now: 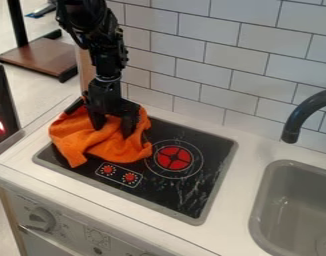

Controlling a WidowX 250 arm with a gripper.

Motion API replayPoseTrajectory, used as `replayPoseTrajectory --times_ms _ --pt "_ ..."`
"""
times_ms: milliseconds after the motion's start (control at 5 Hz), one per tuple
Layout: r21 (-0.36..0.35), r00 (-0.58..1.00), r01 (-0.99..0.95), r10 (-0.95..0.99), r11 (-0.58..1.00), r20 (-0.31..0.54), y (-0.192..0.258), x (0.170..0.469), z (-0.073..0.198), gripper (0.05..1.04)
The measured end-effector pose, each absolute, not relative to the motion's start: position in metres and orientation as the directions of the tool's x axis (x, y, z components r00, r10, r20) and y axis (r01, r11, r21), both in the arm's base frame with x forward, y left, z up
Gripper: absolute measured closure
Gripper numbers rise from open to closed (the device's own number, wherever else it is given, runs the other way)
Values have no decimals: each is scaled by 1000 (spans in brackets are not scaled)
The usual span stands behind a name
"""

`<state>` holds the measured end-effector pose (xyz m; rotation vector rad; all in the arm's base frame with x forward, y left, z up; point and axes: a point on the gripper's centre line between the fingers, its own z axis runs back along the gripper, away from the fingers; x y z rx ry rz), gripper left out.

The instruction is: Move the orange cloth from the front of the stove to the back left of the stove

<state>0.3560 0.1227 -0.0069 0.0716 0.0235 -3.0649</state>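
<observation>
Black robot arm (109,62) hanging down over left part of toy stovetop (167,194), gripper (113,131) pointing down, jaws spread, tips at orange cloth (92,146), cloth bunched on stovetop's left side

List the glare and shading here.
Camera view: pale streaks on the black stovetop, reflections or scuffs, can't tell which; bright red glow in the dark panel at the left edge; soft shading in the orange cloth's folds.
</observation>
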Motion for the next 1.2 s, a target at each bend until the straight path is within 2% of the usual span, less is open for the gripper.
replayPoseTrajectory --times_ms 200,800,1200 --pt "20 -997 65 -66 -998 -43 121 354 -1 83" --pt "107 -982 53 -71 -993 -174 123 352 64 83" --pt "105 -982 51 -69 -993 -178 124 351 66 83"
